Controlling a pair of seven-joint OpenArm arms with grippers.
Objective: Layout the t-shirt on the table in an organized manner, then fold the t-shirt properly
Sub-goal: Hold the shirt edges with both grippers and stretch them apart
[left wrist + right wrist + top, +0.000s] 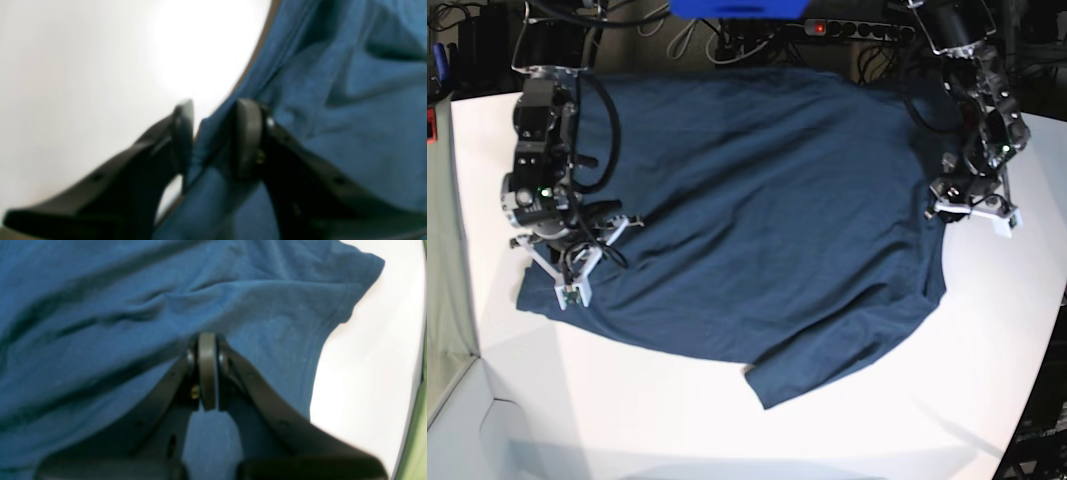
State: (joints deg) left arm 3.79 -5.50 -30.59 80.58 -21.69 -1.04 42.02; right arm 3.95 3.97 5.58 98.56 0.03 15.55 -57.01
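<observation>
The navy t-shirt (757, 200) lies spread on the white table (627, 420), wrinkled, with one sleeve (772, 385) pointing to the front edge. At the shirt's right edge my left gripper (972, 205) is raised above the table. In the left wrist view, the left gripper (213, 133) has its jaws partly apart with the hem of the t-shirt (333, 100) between the pads. My right gripper (572, 285) is above the shirt's left side. Its pads meet in the right wrist view, where the right gripper (207, 340) tips hang above the t-shirt (116, 323); no cloth shows between them.
A power strip (847, 27) with a red light, cables and a blue object (737, 8) sit behind the table's far edge. The table curves away at the front right (1027, 400). Bare white table (367, 373) shows beside the sleeve.
</observation>
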